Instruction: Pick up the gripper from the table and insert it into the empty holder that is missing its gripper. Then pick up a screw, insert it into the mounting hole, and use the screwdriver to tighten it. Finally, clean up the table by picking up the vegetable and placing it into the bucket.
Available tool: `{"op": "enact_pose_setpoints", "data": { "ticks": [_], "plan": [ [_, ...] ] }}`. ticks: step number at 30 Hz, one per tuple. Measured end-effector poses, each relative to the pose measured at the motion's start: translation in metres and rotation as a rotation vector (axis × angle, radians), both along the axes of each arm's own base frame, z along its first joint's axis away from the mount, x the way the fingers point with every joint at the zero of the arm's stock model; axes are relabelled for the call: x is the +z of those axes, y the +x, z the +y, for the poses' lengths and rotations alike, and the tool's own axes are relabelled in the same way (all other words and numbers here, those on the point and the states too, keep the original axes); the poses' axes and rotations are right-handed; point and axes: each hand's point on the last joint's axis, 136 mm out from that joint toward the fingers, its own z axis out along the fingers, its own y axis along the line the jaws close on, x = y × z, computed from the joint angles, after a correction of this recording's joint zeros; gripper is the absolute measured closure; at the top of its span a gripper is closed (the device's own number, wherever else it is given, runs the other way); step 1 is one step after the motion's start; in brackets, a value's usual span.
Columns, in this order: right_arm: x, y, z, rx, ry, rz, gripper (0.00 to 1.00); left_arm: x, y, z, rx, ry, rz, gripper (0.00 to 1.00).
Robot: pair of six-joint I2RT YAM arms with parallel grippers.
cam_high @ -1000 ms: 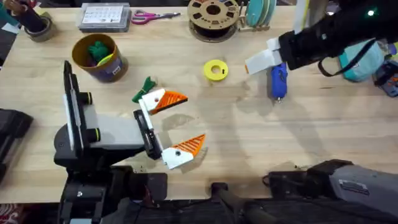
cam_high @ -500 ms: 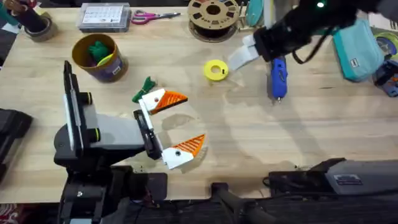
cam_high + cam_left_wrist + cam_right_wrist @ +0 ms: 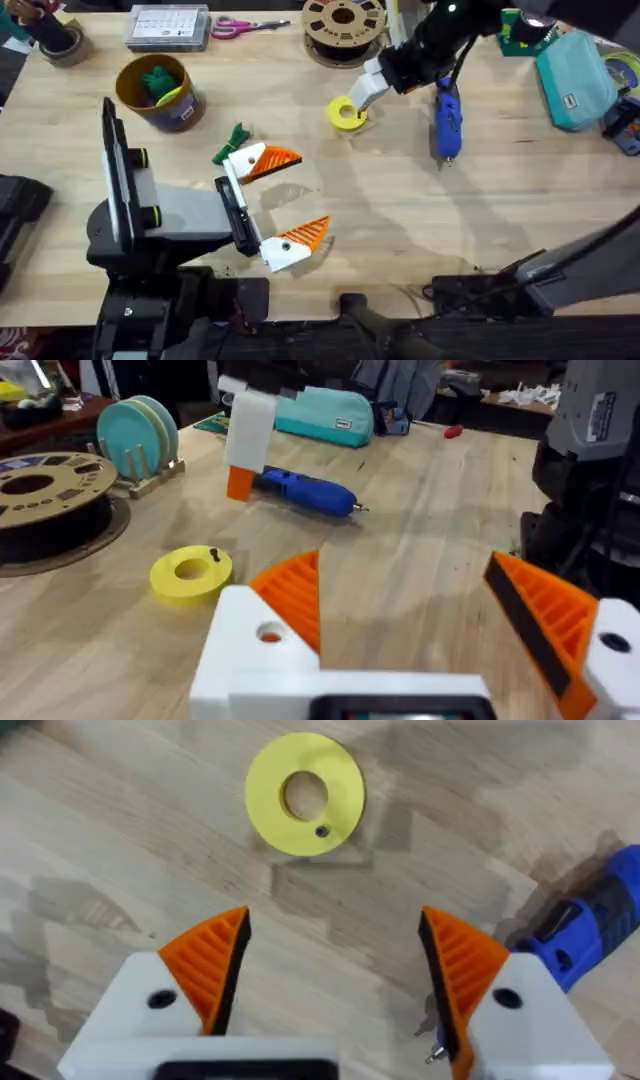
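My right gripper (image 3: 335,965) swung over to the yellow disc (image 3: 304,792), jaws apart; the tiny screw (image 3: 321,831) could get knocked off by fingers.

The surface (image 3: 400,220) is pale wood with a straight, even grain, lit from above so that soft grey shadows fall across its middle. Along its far edge, taking the brown perforated spool (image 3: 343,28) as the mark, pink-handled scissors (image 3: 240,26) and a clear parts box (image 3: 168,27) lie to one side, and a rack of teal plates (image 3: 140,440) stands just beside it on the other. Farther along from the spool rests a teal zip pouch (image 3: 572,80). Behind the surface the room is dim, with cluttered benches (image 3: 500,400).
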Motion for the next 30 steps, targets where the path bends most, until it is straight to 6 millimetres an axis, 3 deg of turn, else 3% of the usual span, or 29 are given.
{"op": "enact_pose_setpoints", "data": {
  "ticks": [12, 30],
  "plan": [
    [-0.028, 0.002, 0.017, 0.037, -0.071, 0.016, 0.013, 0.000, 0.000, 0.000, 0.000, 0.000, 0.000, 0.015],
    [-0.068, 0.023, 0.028, 0.028, -0.085, 0.024, 0.242, 0.000, 0.000, 0.000, 0.000, 0.000, 0.000, 0.016]
  ]
}}
